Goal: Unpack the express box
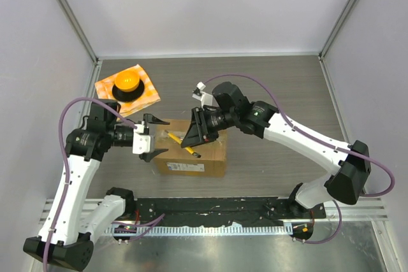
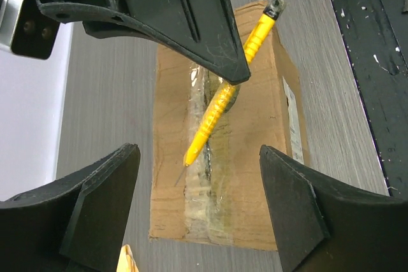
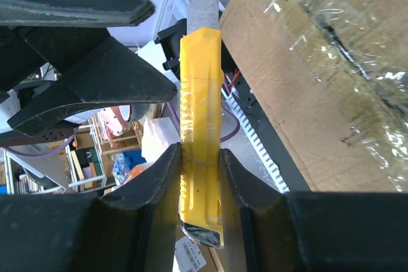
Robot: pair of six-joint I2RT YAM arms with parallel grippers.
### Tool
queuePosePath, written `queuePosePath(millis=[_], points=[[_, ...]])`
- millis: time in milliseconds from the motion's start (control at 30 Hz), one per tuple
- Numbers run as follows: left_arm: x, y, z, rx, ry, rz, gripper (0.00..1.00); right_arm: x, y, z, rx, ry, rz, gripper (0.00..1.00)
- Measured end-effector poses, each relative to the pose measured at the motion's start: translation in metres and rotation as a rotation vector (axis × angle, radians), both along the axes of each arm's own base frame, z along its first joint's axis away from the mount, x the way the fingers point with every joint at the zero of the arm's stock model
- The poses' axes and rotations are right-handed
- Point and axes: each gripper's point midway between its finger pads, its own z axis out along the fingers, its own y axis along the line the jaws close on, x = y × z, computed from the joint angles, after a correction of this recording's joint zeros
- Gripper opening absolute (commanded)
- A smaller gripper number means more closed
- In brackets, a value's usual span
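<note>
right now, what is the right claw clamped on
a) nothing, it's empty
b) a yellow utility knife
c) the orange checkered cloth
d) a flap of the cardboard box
b: the right wrist view shows the right claw pinching the yellow plastic utility knife between its fingers, blade extended, beside the taped brown corrugated cardboard box.

Grey wood-grain table (image 1: 287, 93). Directly on it: express box (image 1: 213, 151) mid-table, orange checkered cloth (image 1: 150, 93) flat at far left, apart.
</note>
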Motion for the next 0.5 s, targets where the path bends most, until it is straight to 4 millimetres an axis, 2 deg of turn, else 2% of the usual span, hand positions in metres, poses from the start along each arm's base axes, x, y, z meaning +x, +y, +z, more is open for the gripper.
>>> queuePosePath(millis=[233,333,400,433,500], points=[[-0.004,0.0,-0.008,0.034,0.005,-0.015,0.67,-0.012,0.013,0.014,0.034,0.001,0.055,0.01],[-0.007,-0.001,-0.017,0.065,0.021,-0.035,0.56,-0.016,0.018,0.021,0.053,-0.001,0.072,0.01],[-0.008,-0.002,-0.021,0.084,0.027,-0.048,0.45,-0.018,0.019,0.022,0.057,0.003,0.078,0.01],[-0.009,-0.002,-0.023,0.092,0.033,-0.052,0.34,-0.019,0.02,0.022,0.057,0.005,0.08,0.01],[-0.009,-0.001,-0.026,0.106,0.03,-0.056,0.21,-0.02,0.02,0.022,0.056,0.011,0.084,0.01]])
